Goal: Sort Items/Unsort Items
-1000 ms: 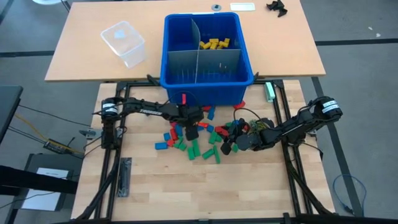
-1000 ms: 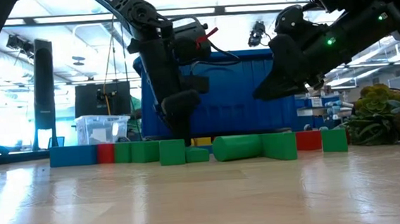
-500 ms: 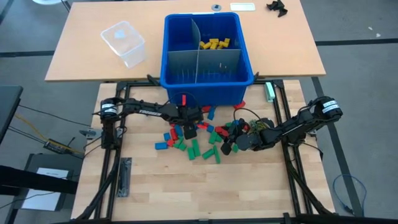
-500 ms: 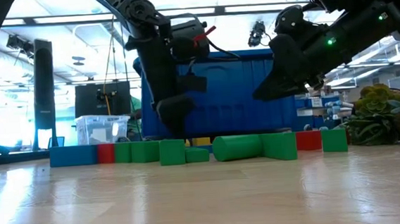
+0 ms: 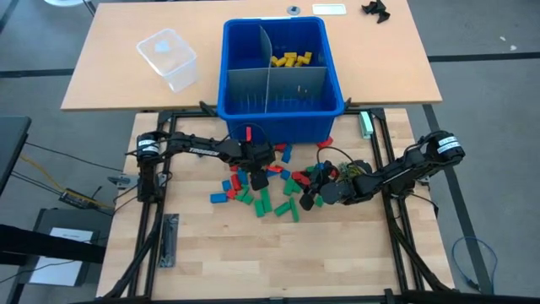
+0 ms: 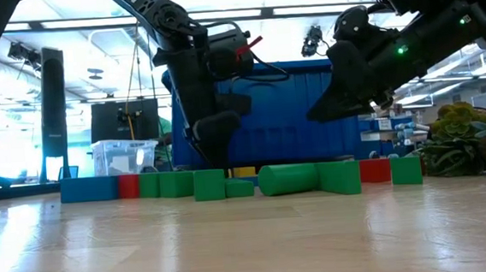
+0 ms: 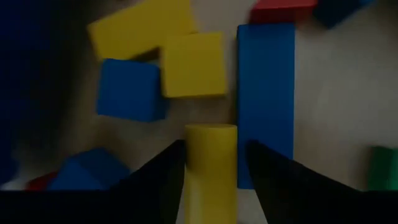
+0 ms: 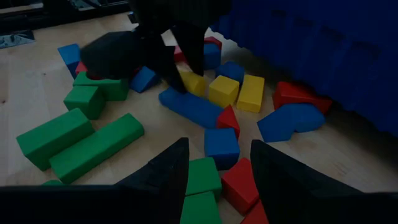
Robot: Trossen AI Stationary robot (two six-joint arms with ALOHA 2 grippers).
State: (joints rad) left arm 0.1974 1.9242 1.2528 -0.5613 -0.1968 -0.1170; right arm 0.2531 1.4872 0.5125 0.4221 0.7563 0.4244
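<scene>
Left arm extends from the frame's 9 o'clock side toward table centre; left gripper (image 5: 259, 179) points down, fingers (image 7: 163, 180) parted around a yellow cylinder block (image 7: 211, 168). Right arm reaches in from 3 o'clock; right gripper (image 5: 309, 200) hovers low, fingers (image 8: 163, 177) parted.

Two arms (image 5: 194, 149) – one blue bin (image 5: 283, 118), one clear tub (image 5: 168, 59), several yellow blocks (image 5: 291, 59) inside the bin.

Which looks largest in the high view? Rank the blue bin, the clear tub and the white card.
1. blue bin
2. clear tub
3. white card
The sizes differ plainly, so there are no ties.
</scene>
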